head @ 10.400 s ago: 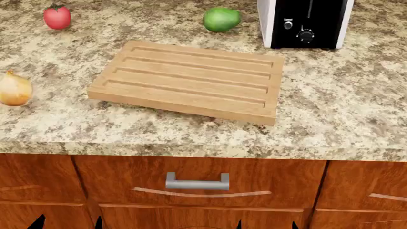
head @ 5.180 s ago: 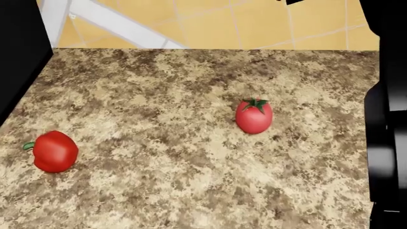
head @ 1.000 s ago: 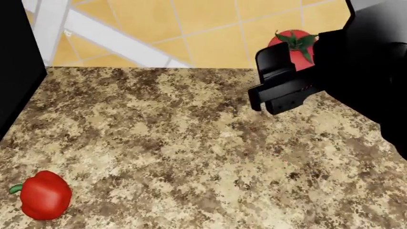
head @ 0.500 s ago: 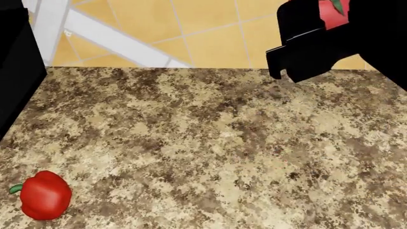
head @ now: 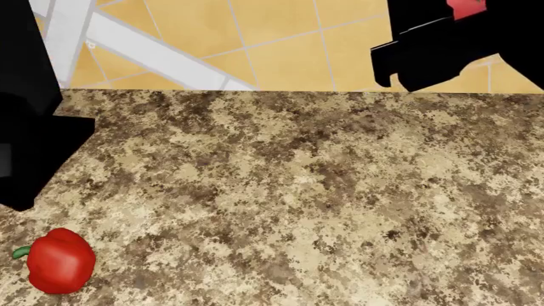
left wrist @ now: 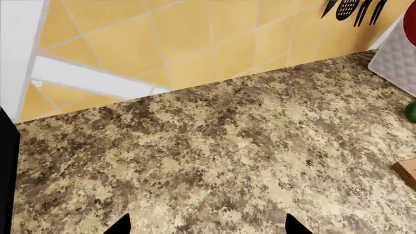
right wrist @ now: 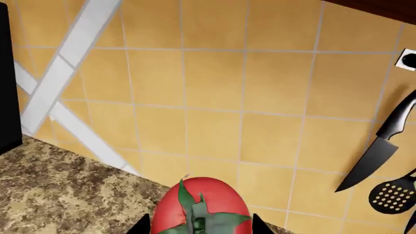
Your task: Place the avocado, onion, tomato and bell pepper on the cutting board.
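The red tomato (right wrist: pixel 201 207) with its green calyx sits between the fingers of my right gripper (right wrist: pixel 200 228), held well above the counter in front of the tiled wall. In the head view only a bit of the tomato (head: pixel 465 6) shows above the right gripper (head: pixel 399 44) at the top right. The bell pepper (head: pixel 53 260) lies on the counter at the near left. My left gripper (left wrist: pixel 206 228) is open over bare counter. A green sliver of the avocado (left wrist: pixel 410 111) and a corner of the cutting board (left wrist: pixel 406 171) show at the left wrist view's edge. The onion is out of view.
A speckled granite counter (head: pixel 281 191) runs back to a yellow tiled wall (head: pixel 281 44). A knife (right wrist: pixel 380 146) and a slotted spatula (right wrist: pixel 393 195) hang on the wall. The left arm's black body (head: pixel 34 153) fills the head view's left edge. A white appliance side (left wrist: pixel 396 58) stands near the avocado.
My right gripper has carried the tomato higher and to the right, almost out of the head view. The left arm's black body has come further into the head view's left edge.
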You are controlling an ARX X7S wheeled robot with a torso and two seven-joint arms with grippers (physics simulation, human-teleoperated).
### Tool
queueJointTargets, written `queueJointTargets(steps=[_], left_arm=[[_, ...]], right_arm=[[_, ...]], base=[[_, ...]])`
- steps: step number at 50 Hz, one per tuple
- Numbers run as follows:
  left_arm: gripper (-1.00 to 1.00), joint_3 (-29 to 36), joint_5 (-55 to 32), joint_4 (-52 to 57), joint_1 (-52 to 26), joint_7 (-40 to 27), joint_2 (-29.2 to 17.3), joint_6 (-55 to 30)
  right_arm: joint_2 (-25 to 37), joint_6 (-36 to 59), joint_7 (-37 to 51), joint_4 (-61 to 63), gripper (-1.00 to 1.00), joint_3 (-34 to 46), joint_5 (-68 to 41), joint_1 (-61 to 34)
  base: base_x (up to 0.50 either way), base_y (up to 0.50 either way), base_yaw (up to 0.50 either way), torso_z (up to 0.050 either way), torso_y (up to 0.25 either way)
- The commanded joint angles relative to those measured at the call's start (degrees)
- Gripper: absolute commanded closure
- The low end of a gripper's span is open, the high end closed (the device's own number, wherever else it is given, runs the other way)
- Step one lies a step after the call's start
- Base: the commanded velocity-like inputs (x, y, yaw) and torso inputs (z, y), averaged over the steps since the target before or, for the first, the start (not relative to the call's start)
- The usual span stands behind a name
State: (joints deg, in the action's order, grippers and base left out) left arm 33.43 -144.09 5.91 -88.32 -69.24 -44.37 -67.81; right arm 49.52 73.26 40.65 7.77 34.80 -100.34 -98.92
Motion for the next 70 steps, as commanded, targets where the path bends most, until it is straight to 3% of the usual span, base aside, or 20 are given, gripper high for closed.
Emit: queueJointTargets(steps=[1, 16, 17, 25, 43, 61, 70], left_arm=[[-1.0, 4.17, -4.02, 2.03, 2.49, -3.66, -1.59, 3.17], [-1.0, 12.0, -10.71, 6.37, -0.94, -11.23, -3.83, 5.22], [-1.0, 14.77, -12.49, 6.51, -2.17, -13.9, -4.19, 5.21], [-1.0, 15.25, -15.23, 10.57, -3.24, -14.47, -5.52, 8.16], [-1.0, 14.91, -5.19, 1.75, -3.19, -9.46, -5.22, 0.21], [-1.0, 13.48, 1.44, 4.73, 5.9, -4.17, -7.33, 1.38], [-1.0, 10.96, 10.19, 1.1, 9.91, 3.18, -5.57, -0.59]], right_arm=[[0.49, -0.42, -1.42, 0.37, 1.0, -0.09, 1.92, 0.83], [1.08, -1.53, -1.78, 1.1, 1.0, -0.12, 2.12, 2.21], [1.09, -1.63, -1.93, 1.2, 1.0, -0.07, 2.32, 2.44], [0.94, -1.64, -2.19, 0.97, 1.0, 0.26, 2.61, 2.34], [0.59, -1.84, -3.07, 0.8, 1.0, 0.9, 3.21, 2.5], [1.56, -2.34, -2.1, 2.1, 1.0, 0.86, 1.95, 3.36], [1.73, -2.06, -1.09, 2.45, 1.0, 1.13, 0.92, 3.11]], base=[[0.0, 0.0, 0.0, 0.0, 0.0], [0.0, 0.0, 0.0, 0.0, 0.0], [0.0, 0.0, 0.0, 0.0, 0.0], [0.0, 0.0, 0.0, 0.0, 0.0], [0.0, 0.0, 0.0, 0.0, 0.0], [0.0, 0.0, 0.0, 0.0, 0.0], [0.0, 0.0, 0.0, 0.0, 0.0]])
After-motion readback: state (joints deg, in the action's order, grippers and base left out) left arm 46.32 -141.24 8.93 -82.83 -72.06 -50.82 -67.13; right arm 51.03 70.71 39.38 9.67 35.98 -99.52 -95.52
